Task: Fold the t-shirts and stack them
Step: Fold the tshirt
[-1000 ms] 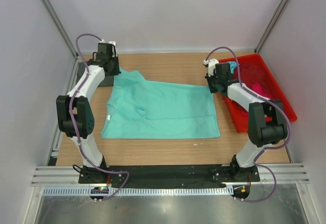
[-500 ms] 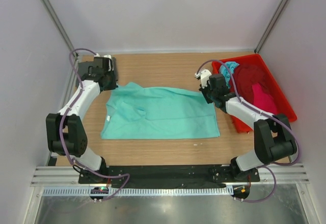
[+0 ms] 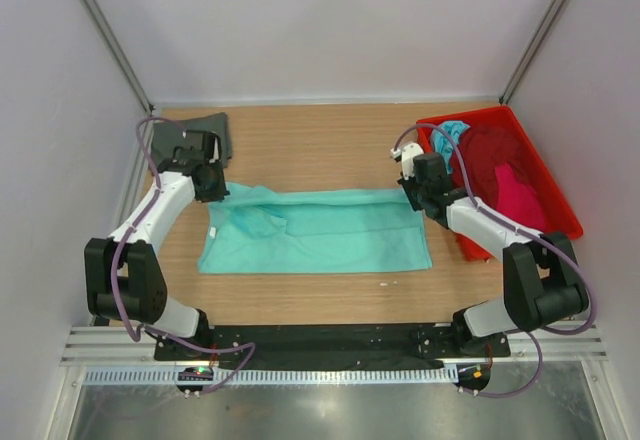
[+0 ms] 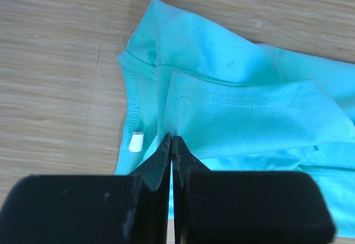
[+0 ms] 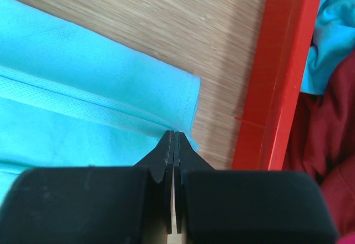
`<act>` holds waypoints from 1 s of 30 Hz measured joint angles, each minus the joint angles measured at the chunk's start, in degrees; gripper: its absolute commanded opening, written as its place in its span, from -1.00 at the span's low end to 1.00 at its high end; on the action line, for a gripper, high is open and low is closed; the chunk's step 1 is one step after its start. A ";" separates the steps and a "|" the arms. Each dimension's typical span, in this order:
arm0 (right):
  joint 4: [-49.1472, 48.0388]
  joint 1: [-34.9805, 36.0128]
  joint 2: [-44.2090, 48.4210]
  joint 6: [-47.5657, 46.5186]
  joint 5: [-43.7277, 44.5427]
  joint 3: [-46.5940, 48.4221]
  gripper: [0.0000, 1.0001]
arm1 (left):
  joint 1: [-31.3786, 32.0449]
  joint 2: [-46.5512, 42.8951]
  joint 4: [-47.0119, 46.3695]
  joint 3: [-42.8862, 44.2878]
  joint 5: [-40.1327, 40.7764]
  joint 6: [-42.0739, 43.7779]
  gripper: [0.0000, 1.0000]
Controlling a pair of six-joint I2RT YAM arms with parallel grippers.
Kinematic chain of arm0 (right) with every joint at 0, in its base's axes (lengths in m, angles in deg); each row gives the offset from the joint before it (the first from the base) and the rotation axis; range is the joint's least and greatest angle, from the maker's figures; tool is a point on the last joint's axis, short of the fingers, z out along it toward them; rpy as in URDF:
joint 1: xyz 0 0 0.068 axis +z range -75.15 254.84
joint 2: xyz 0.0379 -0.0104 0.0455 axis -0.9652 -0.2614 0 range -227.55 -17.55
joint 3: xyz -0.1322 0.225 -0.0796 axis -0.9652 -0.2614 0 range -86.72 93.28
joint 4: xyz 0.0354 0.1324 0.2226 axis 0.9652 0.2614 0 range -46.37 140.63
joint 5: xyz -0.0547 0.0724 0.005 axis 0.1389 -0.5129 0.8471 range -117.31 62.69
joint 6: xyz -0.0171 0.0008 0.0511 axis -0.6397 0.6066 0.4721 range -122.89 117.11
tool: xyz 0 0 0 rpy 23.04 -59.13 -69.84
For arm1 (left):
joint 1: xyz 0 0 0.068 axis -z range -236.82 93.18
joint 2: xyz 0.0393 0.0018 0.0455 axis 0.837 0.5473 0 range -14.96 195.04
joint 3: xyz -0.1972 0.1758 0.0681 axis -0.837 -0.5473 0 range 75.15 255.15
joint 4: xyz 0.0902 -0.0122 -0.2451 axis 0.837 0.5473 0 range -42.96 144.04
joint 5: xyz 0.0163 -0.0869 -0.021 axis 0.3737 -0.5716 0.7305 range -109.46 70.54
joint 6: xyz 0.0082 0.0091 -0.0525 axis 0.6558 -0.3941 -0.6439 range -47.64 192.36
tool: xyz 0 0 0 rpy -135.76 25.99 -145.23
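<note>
Both clenched: left gripper [image 4: 172, 144] bites the far-left edge of the mint green t-shirt [image 3: 320, 235], right gripper [image 5: 174, 138] pinches its far-right corner; it lies spread on the counter [image 3: 320, 145] beside the red tray [image 3: 480, 112].

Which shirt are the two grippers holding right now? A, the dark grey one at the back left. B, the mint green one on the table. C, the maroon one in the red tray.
B: in the wrist views the left gripper and right gripper are each shut on the far edge of the mint green shirt.
</note>
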 measured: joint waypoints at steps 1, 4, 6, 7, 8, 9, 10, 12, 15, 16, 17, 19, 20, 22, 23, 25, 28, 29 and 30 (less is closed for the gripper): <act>0.13 0.00 0.48 0.44 -0.02 -0.20 -0.97 | 0.02 0.00 0.57 -0.11 0.15 -0.15 -1.00; 0.72 0.09 2.67 1.51 -0.02 -1.60 -0.98 | 0.07 0.00 1.92 -0.17 0.76 -0.37 -1.00; 1.44 0.15 4.07 2.08 0.20 -2.54 -0.98 | 0.09 -0.15 2.51 -0.39 1.05 -0.63 -1.00; 2.05 0.15 4.44 2.51 0.26 -2.67 -0.97 | 0.11 -0.28 2.86 -0.61 1.09 -0.72 -1.00; 2.43 0.17 4.52 2.93 0.33 -2.67 -0.97 | 0.20 -0.46 3.28 -0.90 1.09 -0.96 -1.00; 2.69 0.17 4.52 3.30 0.35 -2.67 -0.97 | 0.26 -0.52 3.48 -1.16 1.11 -1.29 -1.00; 2.99 0.20 4.52 3.61 0.35 -2.67 -0.98 | 0.31 -0.55 3.69 -1.51 1.11 -1.64 -1.00; 3.72 0.50 4.55 4.44 0.35 -2.67 -0.97 | 0.42 -0.55 4.55 -2.12 1.05 -2.01 -1.00; 4.52 1.27 4.72 5.05 0.42 -2.91 -0.97 | 0.61 -0.55 5.66 -2.73 1.03 -2.58 -1.00; 4.81 1.51 4.85 5.25 0.52 -3.04 -0.98 | 0.70 -0.55 5.92 -2.97 1.03 -2.93 -1.00; 5.22 1.75 4.96 5.44 0.68 -3.13 -0.98 | 0.74 -0.55 6.16 -3.17 1.05 -3.17 -1.00; 5.75 2.21 5.05 5.70 1.05 -3.34 -0.95 | 0.79 -0.52 6.75 -3.65 1.07 -3.43 -1.00; 5.90 2.49 5.05 5.84 1.20 -3.50 -0.94 | 0.81 -0.48 6.97 -3.89 1.07 -3.58 -1.00; 6.67 2.93 5.05 6.10 1.66 -3.67 -0.81 | 0.98 -0.15 7.32 -4.28 1.05 -3.93 -0.98; 7.02 3.17 5.03 6.19 1.92 -3.67 -0.76 | 1.09 0.24 7.63 -4.39 1.05 -4.24 -0.95; 7.98 3.48 5.03 6.51 2.56 -3.67 -0.61 | 1.46 1.36 8.50 -4.39 1.07 -4.76 -0.64; 10.82 3.69 5.03 7.28 3.48 -3.34 -0.53 | 2.40 1.86 10.34 -4.42 1.36 -5.22 -0.35; 12.07 3.74 5.03 7.63 3.67 -2.99 -0.50 | 2.73 1.68 10.93 -4.37 1.57 -5.64 -0.31; 13.51 3.76 5.03 7.93 3.82 -2.45 -0.45 | 3.02 1.57 11.50 -4.33 1.84 -5.90 -0.24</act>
